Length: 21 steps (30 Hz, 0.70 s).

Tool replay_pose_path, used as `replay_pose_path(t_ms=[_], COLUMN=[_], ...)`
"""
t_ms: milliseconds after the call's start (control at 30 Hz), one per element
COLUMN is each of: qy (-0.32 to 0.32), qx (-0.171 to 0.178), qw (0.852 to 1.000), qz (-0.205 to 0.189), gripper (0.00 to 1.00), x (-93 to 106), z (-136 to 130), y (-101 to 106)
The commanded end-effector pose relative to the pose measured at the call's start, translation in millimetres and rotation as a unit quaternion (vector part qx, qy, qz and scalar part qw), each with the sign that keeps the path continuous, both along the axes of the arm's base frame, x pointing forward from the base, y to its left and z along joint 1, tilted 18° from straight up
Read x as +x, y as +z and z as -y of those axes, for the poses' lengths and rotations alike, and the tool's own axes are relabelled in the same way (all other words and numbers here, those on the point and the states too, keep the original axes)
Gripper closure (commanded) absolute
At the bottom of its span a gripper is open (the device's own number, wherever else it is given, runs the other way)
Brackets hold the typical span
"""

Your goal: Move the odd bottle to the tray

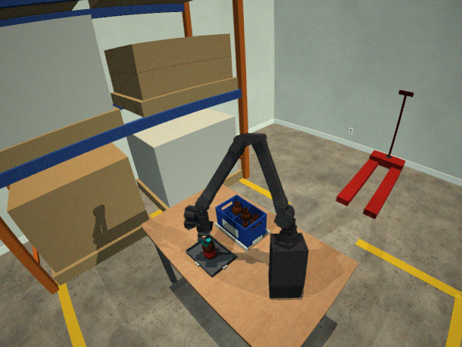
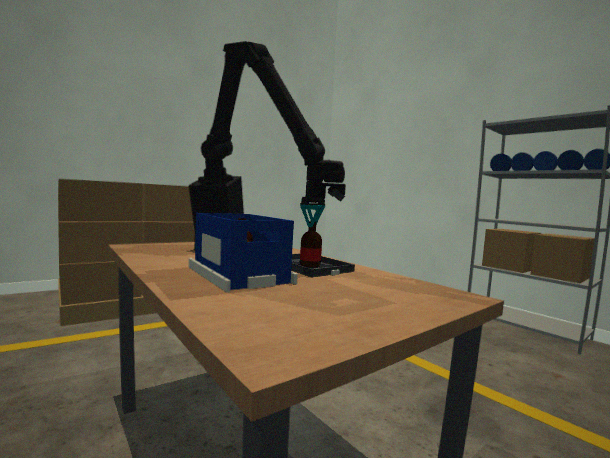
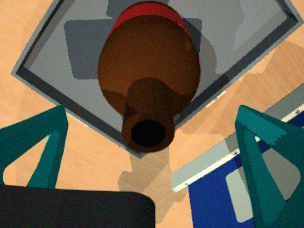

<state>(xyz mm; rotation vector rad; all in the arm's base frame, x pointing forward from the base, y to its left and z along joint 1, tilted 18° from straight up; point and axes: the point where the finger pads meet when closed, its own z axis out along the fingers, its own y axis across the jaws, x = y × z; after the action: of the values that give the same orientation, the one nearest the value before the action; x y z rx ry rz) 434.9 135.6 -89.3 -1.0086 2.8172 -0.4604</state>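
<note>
A brown bottle with a red label (image 1: 209, 254) (image 2: 311, 254) (image 3: 149, 60) stands upright on the dark tray (image 1: 217, 266) (image 2: 344, 268) (image 3: 45, 59). My gripper (image 1: 206, 242) (image 2: 312, 224) (image 3: 151, 114) is open above the bottle, its teal fingertips at neck height, one on each side. In the wrist view there is a gap between the neck and each finger. The blue crate (image 1: 248, 234) (image 2: 260, 260) (image 3: 210, 202) stands beside the tray. Several brown bottles (image 1: 237, 207) stand inside it, their lower parts hidden by its walls. Differences in neck thickness cannot be told.
Pale strips (image 1: 235, 241) (image 2: 210, 275) (image 3: 200, 175) run along the foot of the crate, close to the tray. The arm's black base block (image 1: 288, 267) stands on the wooden table (image 1: 242, 299) (image 2: 300, 345). The tray lies near one long table edge.
</note>
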Motion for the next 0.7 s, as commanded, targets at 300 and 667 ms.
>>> replay_pose_path(t_ms=[300, 667], qy=[0.003, 0.003], qx=[0.008, 0.011], qw=[1.000, 1.000], qz=[0.013, 0.020], gripper=[0.00, 0.00], x=[5.3, 7.3], z=[-15.5, -24.3], y=[25.7, 52.4])
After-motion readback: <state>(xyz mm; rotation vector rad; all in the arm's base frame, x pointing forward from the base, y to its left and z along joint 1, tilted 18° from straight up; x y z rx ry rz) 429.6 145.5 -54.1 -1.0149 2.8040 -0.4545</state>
